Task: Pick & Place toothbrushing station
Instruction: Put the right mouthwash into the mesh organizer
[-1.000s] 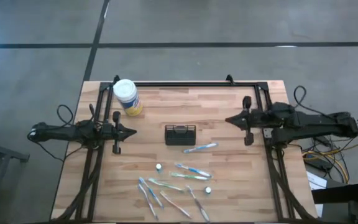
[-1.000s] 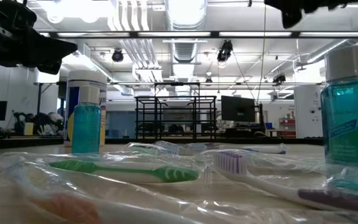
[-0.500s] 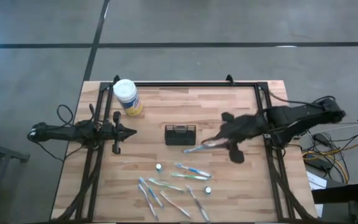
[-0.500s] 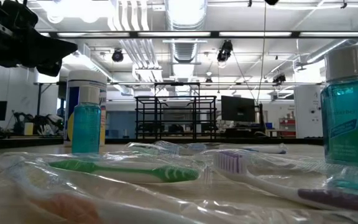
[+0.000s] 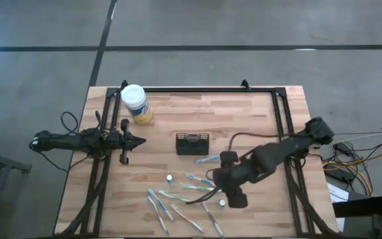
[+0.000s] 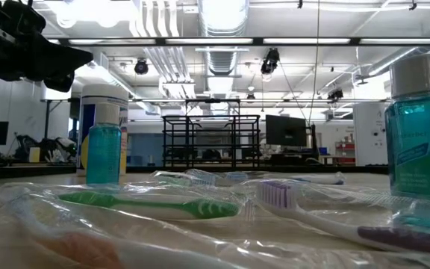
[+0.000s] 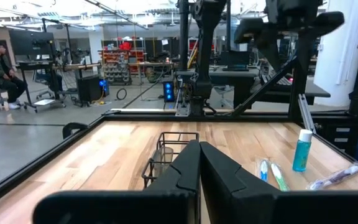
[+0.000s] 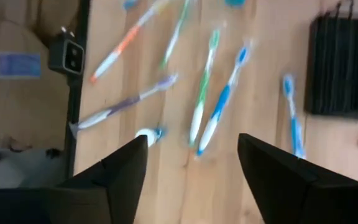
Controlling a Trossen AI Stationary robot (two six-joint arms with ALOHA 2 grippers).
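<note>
Two arms: the right gripper (image 5: 212,179), fingers spread, hangs over scattered toothbrushes (image 5: 203,186) near the black caddy (image 5: 192,143) mid-worktop (image 5: 244,109); the left gripper (image 5: 138,139), fingers pressed together, waits left.

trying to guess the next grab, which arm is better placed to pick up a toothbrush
Right, probably. The right gripper hovers open over the loose toothbrushes in front of the caddy. The left gripper sits shut at the table's left side, apart from them.
</note>
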